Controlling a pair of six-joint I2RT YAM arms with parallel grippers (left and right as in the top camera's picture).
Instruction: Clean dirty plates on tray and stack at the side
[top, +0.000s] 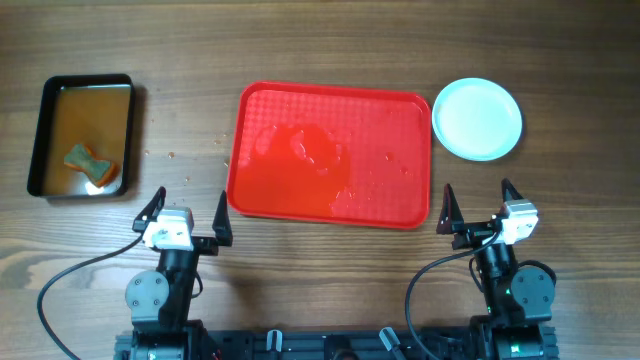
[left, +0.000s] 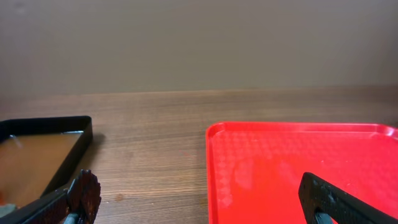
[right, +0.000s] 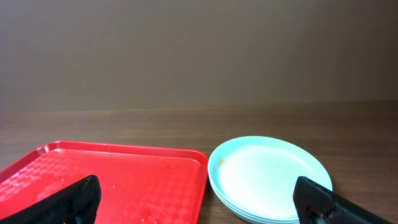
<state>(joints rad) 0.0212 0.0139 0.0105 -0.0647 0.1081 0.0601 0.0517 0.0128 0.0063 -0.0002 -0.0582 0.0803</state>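
A red tray (top: 330, 155) lies in the middle of the table with wet smears and no plates on it; it also shows in the left wrist view (left: 298, 168) and the right wrist view (right: 118, 177). A stack of pale blue-white plates (top: 477, 118) sits on the table just right of the tray, also in the right wrist view (right: 268, 177). My left gripper (top: 187, 212) is open and empty near the tray's front left corner. My right gripper (top: 478, 207) is open and empty in front of the plates.
A black container (top: 82, 135) with brownish water and a sponge (top: 90, 163) stands at the far left; its corner shows in the left wrist view (left: 43, 155). A few crumbs lie on the wood between it and the tray.
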